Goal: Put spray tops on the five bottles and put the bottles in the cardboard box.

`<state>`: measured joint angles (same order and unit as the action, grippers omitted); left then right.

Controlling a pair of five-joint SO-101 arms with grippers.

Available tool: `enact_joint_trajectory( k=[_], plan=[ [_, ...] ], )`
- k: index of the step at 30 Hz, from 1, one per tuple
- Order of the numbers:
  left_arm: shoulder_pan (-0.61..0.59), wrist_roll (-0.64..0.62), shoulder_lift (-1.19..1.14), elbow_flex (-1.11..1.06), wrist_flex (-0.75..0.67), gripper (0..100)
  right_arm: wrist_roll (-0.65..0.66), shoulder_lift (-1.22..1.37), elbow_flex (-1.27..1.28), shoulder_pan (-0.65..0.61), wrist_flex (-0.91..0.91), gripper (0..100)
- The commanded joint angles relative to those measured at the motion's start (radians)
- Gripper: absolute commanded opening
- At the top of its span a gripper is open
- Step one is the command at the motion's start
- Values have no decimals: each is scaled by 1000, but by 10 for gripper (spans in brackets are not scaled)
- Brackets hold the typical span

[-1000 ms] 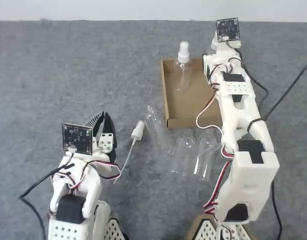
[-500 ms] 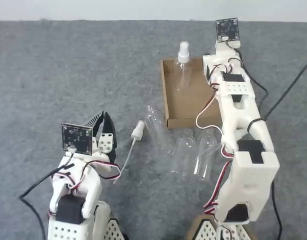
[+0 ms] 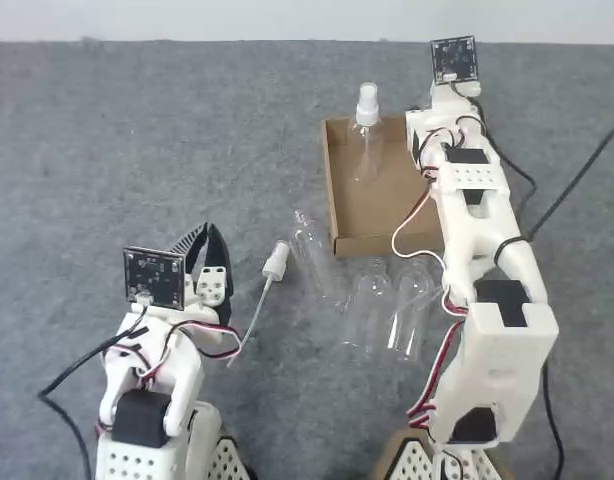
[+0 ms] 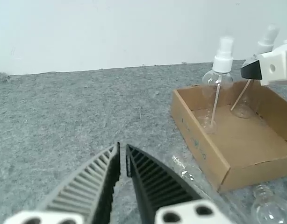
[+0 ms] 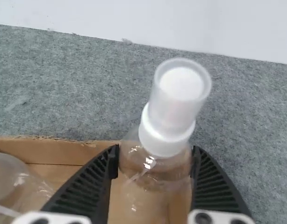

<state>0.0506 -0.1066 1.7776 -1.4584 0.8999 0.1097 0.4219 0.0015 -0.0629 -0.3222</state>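
The cardboard box (image 3: 329,180) lies at the back of the mat. A clear bottle with a white spray top (image 3: 366,140) (image 4: 217,79) stands upright in its far corner. My right gripper (image 5: 155,154) (image 3: 427,100) is over the box's far right part, part open around a second capped bottle (image 5: 174,107) (image 4: 248,95), which leans with its base on the box floor. Three uncapped clear bottles (image 3: 315,255) (image 3: 368,295) (image 3: 412,305) lie on the mat in front of the box. A loose spray top (image 3: 275,262) with its tube lies just right of my left gripper (image 3: 209,245) (image 4: 123,154), which is shut and holds nothing.
Grey felt covers the table, with free room to the left of the box and behind my left arm. The right arm's body stretches over the mat beside the lying bottles. A black cable (image 3: 577,180) trails off at the right.
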Motion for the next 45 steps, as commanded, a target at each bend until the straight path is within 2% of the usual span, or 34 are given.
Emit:
enact_joint_trajectory(
  k=[1, 5, 11, 23, 27, 33, 38, 45],
  plan=[
    [-3, 3, 14, 7, -32, 11, 0, -22, -61, 2, 5, 160],
    [-3, 3, 14, 7, -34, 11, 0, -25, -61, 2, 5, 183],
    [-3, 3, 14, 7, -34, 11, 0, -90, -61, -7, -47, 333],
    [-3, 3, 14, 7, -34, 11, 0, -239, -71, -22, -104, 336],
    [-3, 3, 14, 7, -34, 11, -2, -306, -158, -22, -278, 336],
    [-2, 3, 14, 7, -32, 11, -9, -427, -281, -24, -645, 336],
    [-2, 3, 14, 7, -32, 11, -9, -544, -287, -33, -862, 336],
    [-2, 3, 14, 7, -32, 11, -11, -668, -287, -41, -1276, 336]
  ],
)
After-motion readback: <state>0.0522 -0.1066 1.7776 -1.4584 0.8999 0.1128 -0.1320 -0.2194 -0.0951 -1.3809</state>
